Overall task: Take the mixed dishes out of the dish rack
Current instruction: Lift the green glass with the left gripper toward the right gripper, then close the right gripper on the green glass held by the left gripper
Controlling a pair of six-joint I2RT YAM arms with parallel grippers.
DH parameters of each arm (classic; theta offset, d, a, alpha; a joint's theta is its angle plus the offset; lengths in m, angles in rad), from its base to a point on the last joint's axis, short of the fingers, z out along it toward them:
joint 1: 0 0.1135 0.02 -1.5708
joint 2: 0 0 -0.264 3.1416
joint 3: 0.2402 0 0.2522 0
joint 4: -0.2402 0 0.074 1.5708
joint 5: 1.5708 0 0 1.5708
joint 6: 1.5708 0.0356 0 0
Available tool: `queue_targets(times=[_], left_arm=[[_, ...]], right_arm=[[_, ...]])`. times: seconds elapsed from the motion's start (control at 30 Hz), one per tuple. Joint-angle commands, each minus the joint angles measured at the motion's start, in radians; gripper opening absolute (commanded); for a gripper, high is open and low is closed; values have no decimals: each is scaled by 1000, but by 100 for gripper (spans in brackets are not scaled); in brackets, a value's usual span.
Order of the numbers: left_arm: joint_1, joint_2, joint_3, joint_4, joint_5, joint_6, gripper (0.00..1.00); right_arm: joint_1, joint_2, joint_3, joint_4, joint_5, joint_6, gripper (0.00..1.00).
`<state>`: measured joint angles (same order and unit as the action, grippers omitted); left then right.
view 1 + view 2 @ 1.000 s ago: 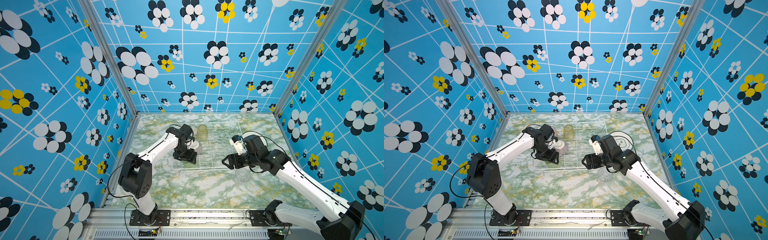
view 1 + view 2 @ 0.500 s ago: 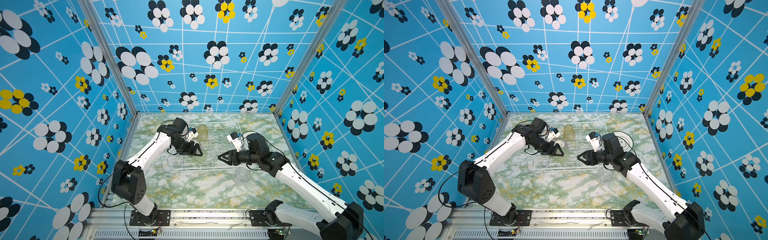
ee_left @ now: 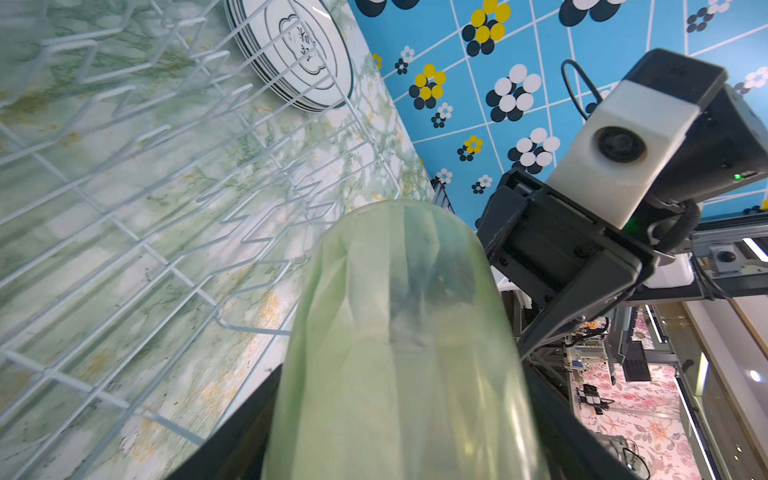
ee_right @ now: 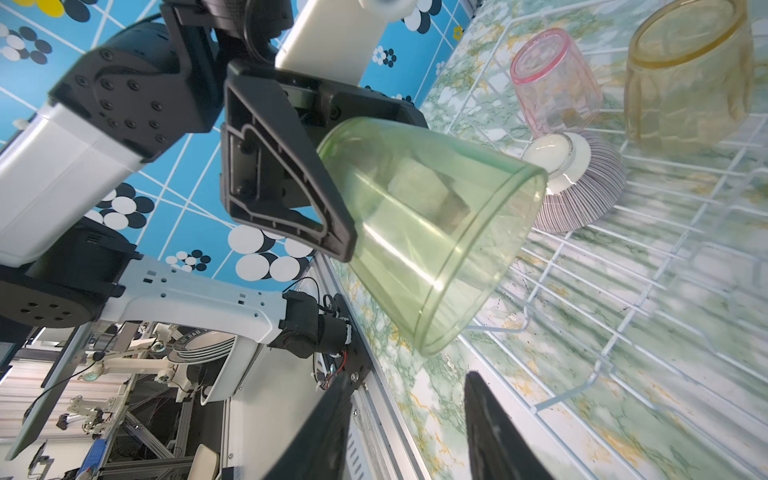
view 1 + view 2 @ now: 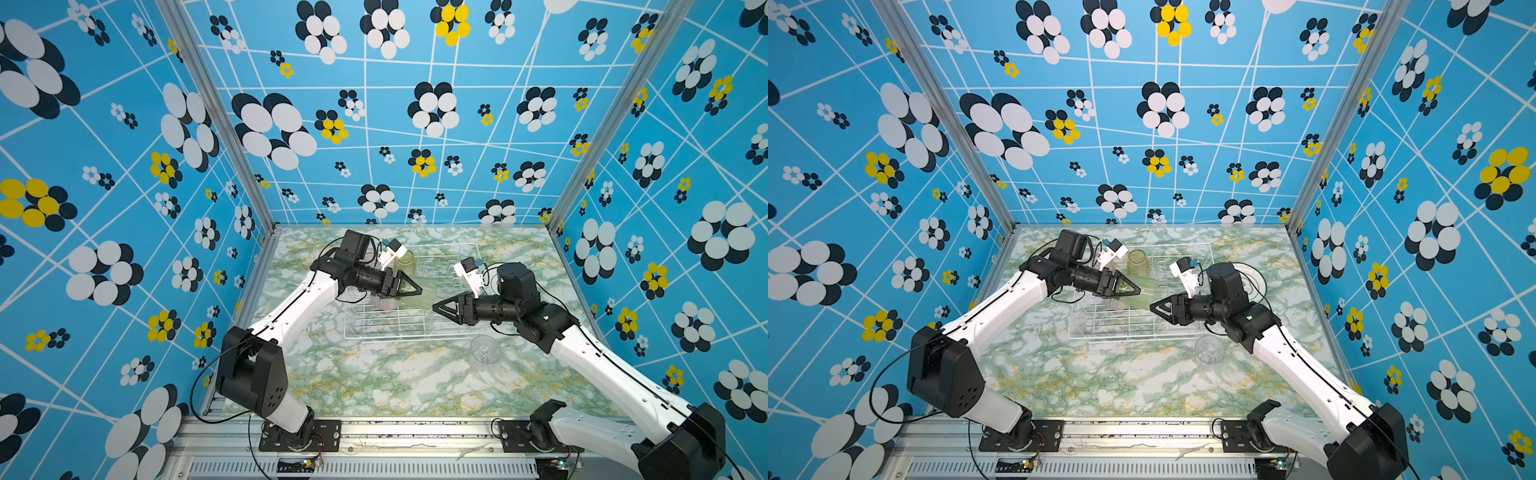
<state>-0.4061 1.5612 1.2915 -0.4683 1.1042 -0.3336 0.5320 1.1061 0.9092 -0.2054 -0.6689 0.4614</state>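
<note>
Having lifted off the dish rack (image 5: 374,338), left gripper (image 5: 419,289) pinches the green tumbler (image 5: 429,294), mouth toward right gripper (image 5: 436,308), whose narrowed fingers stand apart, empty; handover likely

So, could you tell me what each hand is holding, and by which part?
The left hand clamps the green tumbler across its sides near the base, rim outward; the right hand holds nothing.

Both top views are looking down from high above the front edge, far off, seeing the whole marble table (image 5: 374,386) and dish rack (image 5: 382,330). The left wrist camera is sitting right behind the green tumbler (image 3: 399,353), facing across the rack — the right wrist camera is looking back at that same tumbler, close up.
</note>
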Motion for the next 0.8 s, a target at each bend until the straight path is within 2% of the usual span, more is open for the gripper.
queue_targets(times=[0.0,0.3,0.6,0.77], left_arm=[[0,-20,-36,169,111,-95,66],[-26,3,-106,487,184,-305,66],[-74,61,-111,714,220,-466,66],[-83,76,-107,756,228,-498,66]], right_arm=[[-12,-10,-9,83,-47,24,45],[-16,23,11,204,-117,60,40],[-15,57,25,305,-165,100,23],[-15,55,36,303,-164,94,11]])
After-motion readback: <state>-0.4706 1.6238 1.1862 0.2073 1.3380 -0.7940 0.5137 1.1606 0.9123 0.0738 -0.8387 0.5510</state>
